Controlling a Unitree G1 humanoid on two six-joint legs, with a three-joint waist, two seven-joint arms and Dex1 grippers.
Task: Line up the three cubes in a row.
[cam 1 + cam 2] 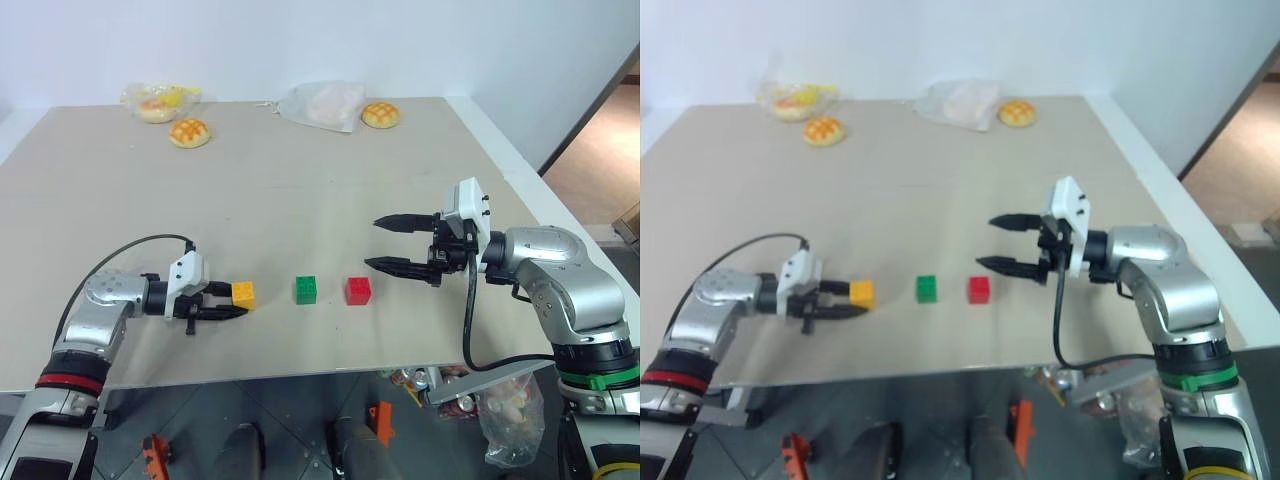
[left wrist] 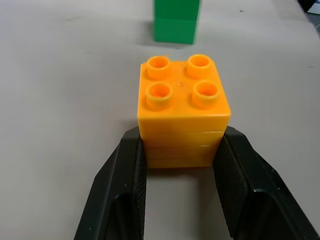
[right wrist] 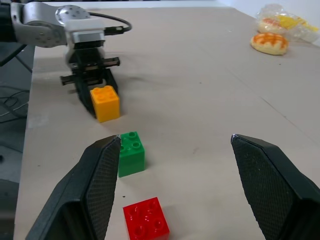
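Note:
Three studded cubes stand in a line near the table's front edge: orange-yellow cube point(image 1: 243, 294), green cube point(image 1: 306, 289), red cube point(image 1: 358, 290), with small gaps between them. My left gripper point(image 1: 238, 300) is low over the table at the left end, shut on the orange-yellow cube point(image 2: 182, 110), its black fingers point(image 2: 125, 190) pressing both sides. The cube rests on or just above the table surface. My right gripper point(image 1: 372, 243) hovers open above the table, just right of the red cube point(image 3: 146, 224), pointing toward the row and holding nothing.
Two round golden buns point(image 1: 190, 132) point(image 1: 380, 115) lie at the table's far side, along with a clear plastic bag point(image 1: 325, 103) and a bagged bun point(image 1: 158, 100). The table's front edge point(image 1: 300, 375) runs close in front of the cubes. The right edge point(image 1: 520, 160) slants away.

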